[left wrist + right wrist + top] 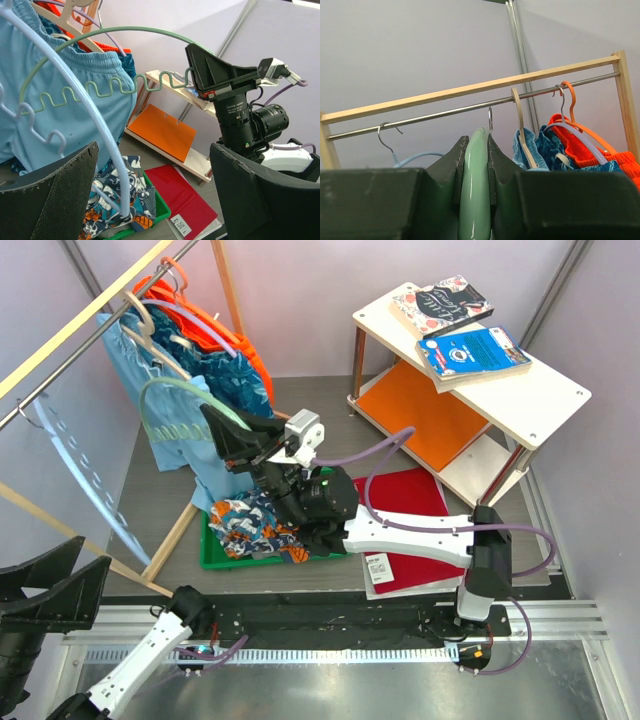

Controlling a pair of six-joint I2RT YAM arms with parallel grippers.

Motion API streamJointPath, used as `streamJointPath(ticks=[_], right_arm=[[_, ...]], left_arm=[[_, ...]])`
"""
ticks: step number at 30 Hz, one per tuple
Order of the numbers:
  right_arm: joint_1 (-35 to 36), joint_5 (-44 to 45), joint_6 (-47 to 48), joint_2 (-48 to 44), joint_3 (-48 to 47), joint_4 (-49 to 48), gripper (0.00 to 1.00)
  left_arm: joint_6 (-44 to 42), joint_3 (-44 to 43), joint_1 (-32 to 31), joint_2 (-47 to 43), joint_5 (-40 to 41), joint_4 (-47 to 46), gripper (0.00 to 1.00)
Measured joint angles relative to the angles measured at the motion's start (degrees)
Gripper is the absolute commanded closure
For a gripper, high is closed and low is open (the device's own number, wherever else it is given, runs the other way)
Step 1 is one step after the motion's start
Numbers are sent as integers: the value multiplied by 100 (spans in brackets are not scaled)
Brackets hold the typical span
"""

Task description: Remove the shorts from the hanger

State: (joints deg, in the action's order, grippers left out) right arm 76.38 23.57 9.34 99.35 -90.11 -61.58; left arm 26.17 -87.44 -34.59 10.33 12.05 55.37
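— What's the room like?
— Pale walls close in on every side, with a metal post in each back corner. The surface (320,405) is a dark grey board. A metal strip runs along its near edge, where both arms are bolted.

— What stands on it?
— At the left is a rack (90,312), a wooden frame with a steel rail (445,111). At the back right is a white shelf (545,405) with an orange board (420,420) lower down and two books (472,350) on top. Nearer the front is a green tray (212,558). Just right of it a red folder (410,495) lies flat, with a white card (380,570) at its near corner.

— And the shorts?
— The floral shorts (250,520) lie crumpled in the tray, off any hanger. The blue shorts (65,130) hang on the rack, with orange cloth (615,165) further along the rail.

— Right jaws?
— The right arm (420,532) reaches across the tray to the rack. Its jaws are closed on the top curve of a green hanger (475,200), whose hook is off the rail. The hanger's wavy lower bar shows in front of the blue shorts.

— Left jaws?
— They are wide apart and hold nothing, high at the left near the rack. A pale hanger (120,197) crosses the gap in the wrist view. I can't tell whether it is actually between them.
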Motion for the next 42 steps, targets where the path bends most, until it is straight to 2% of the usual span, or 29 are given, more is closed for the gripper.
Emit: streamJointPath(ticks=[10, 22, 35, 42], right_arm=[[44, 190, 450, 330, -654, -116, 99], [44, 229, 424, 697, -1279, -229, 99], [15, 275, 81, 1016, -1379, -387, 99], [0, 365, -321, 1034, -1123, -756, 99]], left_arm=[[35, 0, 0, -2, 42, 116, 10], [35, -2, 0, -2, 90, 140, 10], [37, -181, 0, -2, 151, 275, 10], [44, -125, 0, -7, 186, 271, 10]])
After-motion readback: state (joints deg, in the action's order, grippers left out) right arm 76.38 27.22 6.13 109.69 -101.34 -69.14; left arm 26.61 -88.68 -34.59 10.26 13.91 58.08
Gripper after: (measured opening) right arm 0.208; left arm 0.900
